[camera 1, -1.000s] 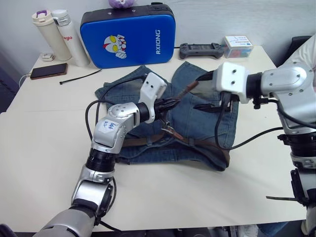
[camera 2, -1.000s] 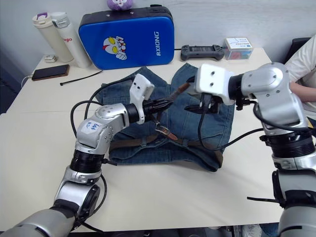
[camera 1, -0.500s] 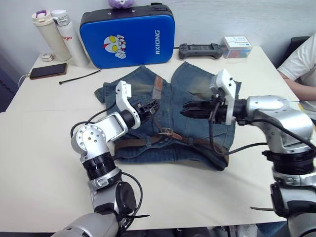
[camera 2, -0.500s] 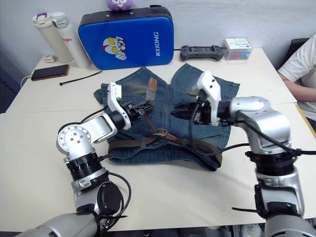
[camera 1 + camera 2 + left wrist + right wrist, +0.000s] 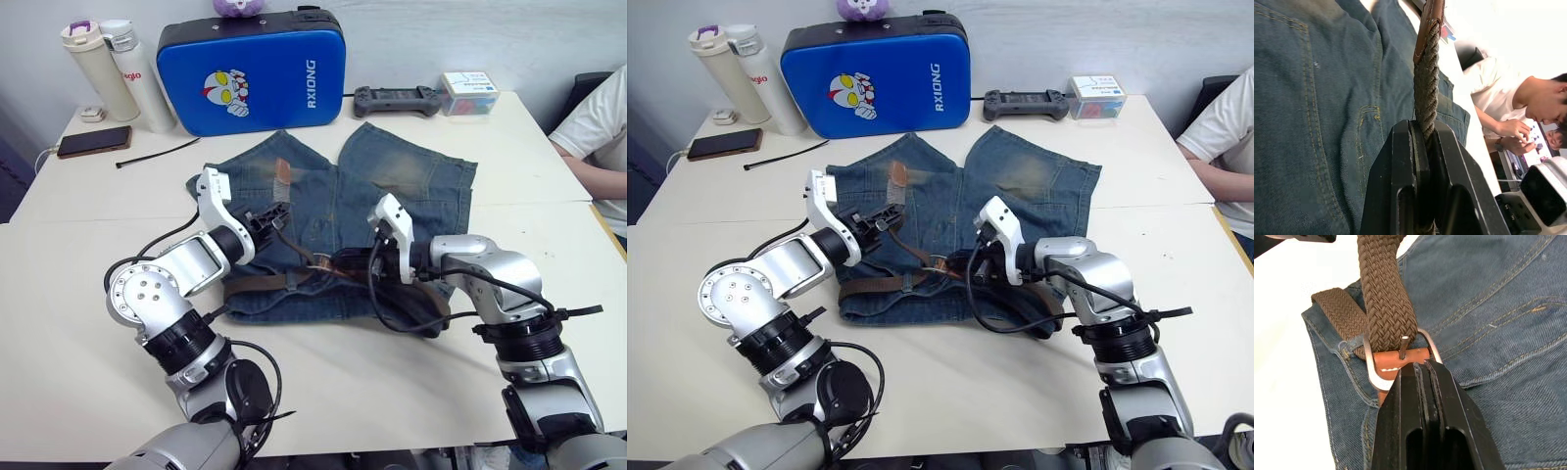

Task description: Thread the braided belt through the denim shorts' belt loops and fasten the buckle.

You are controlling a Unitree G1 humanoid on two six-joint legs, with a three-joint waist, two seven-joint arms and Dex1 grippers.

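The denim shorts (image 5: 392,186) lie flat in the middle of the table, with the waistband toward me. The braided belt (image 5: 260,285) runs along that waistband. Its free end rises to my left gripper (image 5: 272,211), which is shut on the woven strap (image 5: 1426,88) just below the tan tip (image 5: 281,179). My right gripper (image 5: 339,262) is shut, its tips resting against the tan leather tab of the buckle (image 5: 1371,377). The strap passes through the silver frame, and the prong (image 5: 1402,346) stands in front of the weave. I can make out a belt loop left of the buckle.
A blue hard case (image 5: 250,69) stands behind the shorts, with two bottles (image 5: 98,69) and a phone (image 5: 95,140) at the back left. A game controller (image 5: 397,98) and a small box (image 5: 472,90) sit at the back right. A person's sleeve (image 5: 600,122) shows at the right edge.
My right gripper went from open to shut and came down from above the shorts to the buckle. My left gripper moved lower and leftward, still holding the belt's free end.
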